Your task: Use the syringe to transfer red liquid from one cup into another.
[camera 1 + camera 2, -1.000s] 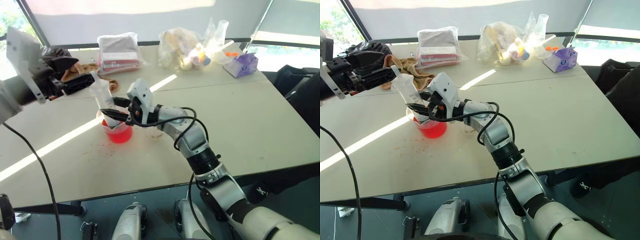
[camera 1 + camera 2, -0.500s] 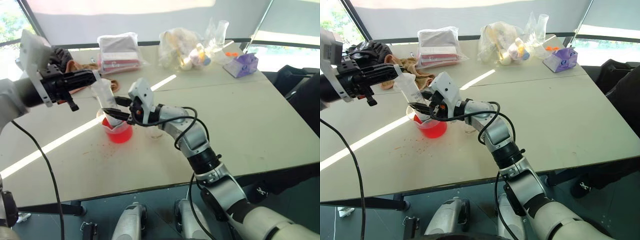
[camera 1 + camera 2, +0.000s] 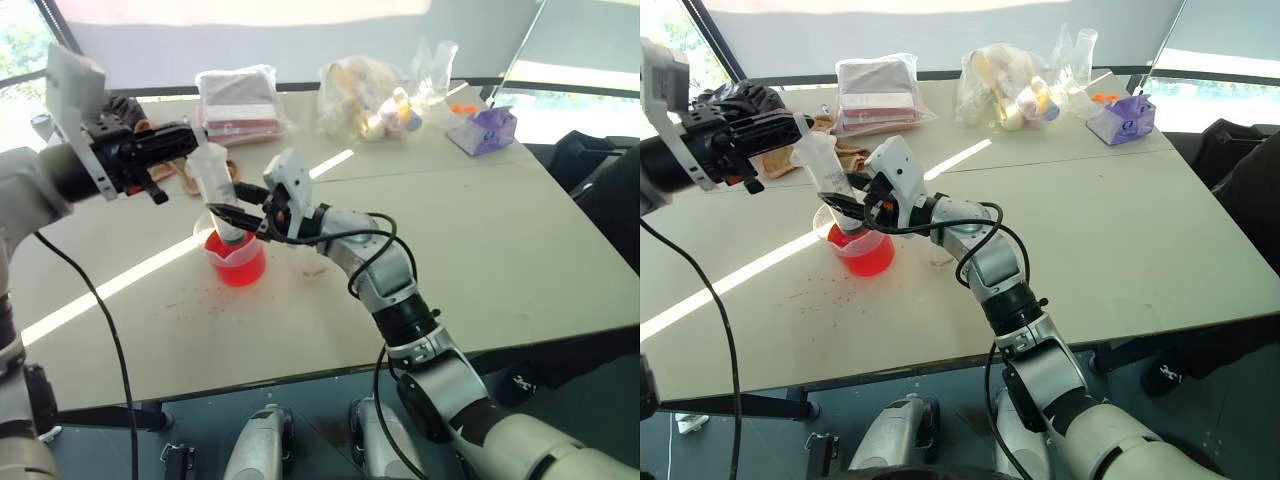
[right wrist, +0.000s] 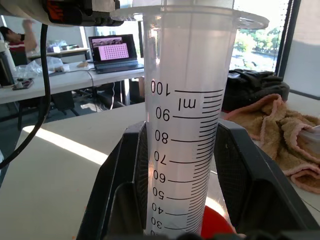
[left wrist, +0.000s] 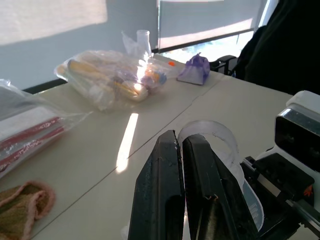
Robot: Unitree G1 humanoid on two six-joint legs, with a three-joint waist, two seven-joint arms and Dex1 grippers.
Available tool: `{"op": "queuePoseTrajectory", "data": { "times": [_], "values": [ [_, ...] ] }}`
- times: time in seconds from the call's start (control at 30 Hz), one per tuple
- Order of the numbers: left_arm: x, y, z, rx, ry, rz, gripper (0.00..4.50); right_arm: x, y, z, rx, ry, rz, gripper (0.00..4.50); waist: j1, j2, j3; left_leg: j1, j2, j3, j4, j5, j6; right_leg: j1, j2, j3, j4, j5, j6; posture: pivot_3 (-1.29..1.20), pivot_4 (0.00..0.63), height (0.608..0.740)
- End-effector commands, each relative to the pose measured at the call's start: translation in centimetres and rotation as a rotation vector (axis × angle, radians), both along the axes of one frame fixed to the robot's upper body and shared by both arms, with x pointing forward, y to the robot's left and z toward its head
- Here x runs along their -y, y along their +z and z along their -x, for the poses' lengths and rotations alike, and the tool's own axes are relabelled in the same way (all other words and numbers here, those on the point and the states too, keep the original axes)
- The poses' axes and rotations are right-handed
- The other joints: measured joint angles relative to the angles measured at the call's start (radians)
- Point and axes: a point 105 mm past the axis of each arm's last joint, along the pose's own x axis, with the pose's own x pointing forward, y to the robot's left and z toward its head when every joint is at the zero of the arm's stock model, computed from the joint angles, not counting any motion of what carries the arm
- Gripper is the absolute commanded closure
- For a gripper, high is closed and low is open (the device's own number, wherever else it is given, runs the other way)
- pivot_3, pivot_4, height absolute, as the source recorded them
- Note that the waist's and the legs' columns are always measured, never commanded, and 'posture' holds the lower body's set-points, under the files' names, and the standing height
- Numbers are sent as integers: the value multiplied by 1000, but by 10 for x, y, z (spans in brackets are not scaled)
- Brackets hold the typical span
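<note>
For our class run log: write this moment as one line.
right end effector: shut on syringe | left end effector: shut at plunger top | syringe tip: in beaker

The left gripper has its two black fingers pressed together just beside the syringe top. At eleven o'clock lies a clear bag; at one o'clock, a purple pouch.

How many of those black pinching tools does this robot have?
2. The left tool is shut at the top of the syringe; the right tool grips its barrel above the beaker of red liquid.
</note>
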Motion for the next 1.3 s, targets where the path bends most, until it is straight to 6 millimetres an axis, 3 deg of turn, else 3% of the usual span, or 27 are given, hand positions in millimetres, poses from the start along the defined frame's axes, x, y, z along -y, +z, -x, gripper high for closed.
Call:
{"op": "queuePoseTrajectory", "data": {
  "times": [0.03,0.17,0.43,1.3],
  "values": [
    [-9,44,7,141,41,104,4469,-21,3,19,25,96,0,3154,0,0,0,0,0,0,0,0,0,0,0,0,0,0,0,0,150,740],
    [-5,57,10,155,25,161,4469,-22,-3,19,18,93,8,3154,1,0,0,0,0,0,0,0,0,0,0,0,0,0,0,0,150,740],
    [2,60,14,156,12,153,4469,-24,-17,22,-11,97,25,3154,0,0,0,0,0,0,0,0,0,0,0,0,1,0,0,0,150,740],
    [7,49,17,137,10,107,4469,-29,-35,22,-35,96,52,3154,0,0,0,0,0,-1,0,0,-1,0,0,0,1,0,0,0,150,740]
  ]
}}
